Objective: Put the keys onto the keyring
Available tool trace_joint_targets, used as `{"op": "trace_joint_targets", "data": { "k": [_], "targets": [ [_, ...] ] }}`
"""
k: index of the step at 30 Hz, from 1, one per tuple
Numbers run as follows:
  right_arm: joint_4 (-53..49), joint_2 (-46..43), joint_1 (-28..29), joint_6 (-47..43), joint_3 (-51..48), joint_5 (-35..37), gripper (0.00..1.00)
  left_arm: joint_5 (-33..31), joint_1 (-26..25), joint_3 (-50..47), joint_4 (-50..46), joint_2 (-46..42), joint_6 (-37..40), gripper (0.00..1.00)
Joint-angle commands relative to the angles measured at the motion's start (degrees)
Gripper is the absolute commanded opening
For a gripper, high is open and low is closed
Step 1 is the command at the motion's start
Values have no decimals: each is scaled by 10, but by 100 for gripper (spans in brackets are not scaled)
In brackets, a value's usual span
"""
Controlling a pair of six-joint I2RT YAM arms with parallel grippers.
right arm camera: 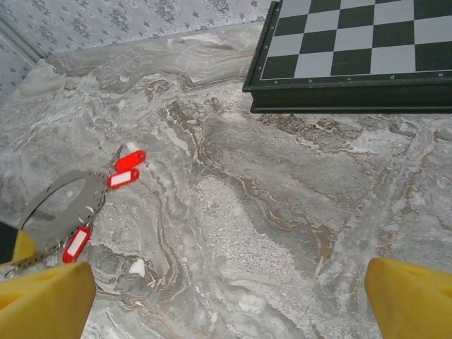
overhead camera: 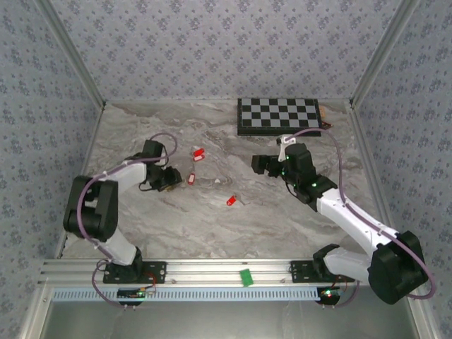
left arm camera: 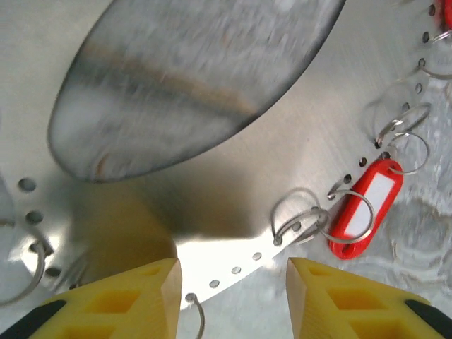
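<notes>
Keys (overhead camera: pixel 198 154) on grey marble table (overhead camera: pixel 212 219), patterned walls (overhead camera: pixel 212 42) around; right pincer (right arm camera: pixel 229 272) wide apart, left pincer (left arm camera: pixel 232 263) seemingly apart.

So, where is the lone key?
Top view: the lone key lies near the middle of the table, nearer the front edge than the other three keys.

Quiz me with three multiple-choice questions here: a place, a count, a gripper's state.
1. Where is the chessboard? A: back right of the table. B: near left corner. C: centre.
2. How many red key tags are in the right wrist view? A: one. B: three. C: six.
3. The right gripper is: A: shut. B: wide open. C: clamped on a tag.
Answers: 1 A, it lies by the back wall, right of centre. 2 B, three lie at that view's left. 3 B, its jaws stand far apart over bare table.
</notes>
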Motion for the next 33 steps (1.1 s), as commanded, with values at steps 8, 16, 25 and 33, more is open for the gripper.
{"op": "trace_joint_targets", "data": {
  "k": [8, 16, 25, 33],
  "targets": [
    [0, 16, 24, 1, 37, 48, 99, -24, -26, 20, -51, -85, 41, 50],
    [-58, 14, 30, 23, 64, 99, 100, -37, -43, 38, -53, -60, 60, 50],
    [-44, 14, 30, 20, 57, 63, 99, -85, -50, 98, -111, -4, 130, 45],
    [-32, 21, 30, 21, 54, 62, 100, -131, -77, 71, -143, -17, 104, 40]
  ]
}}
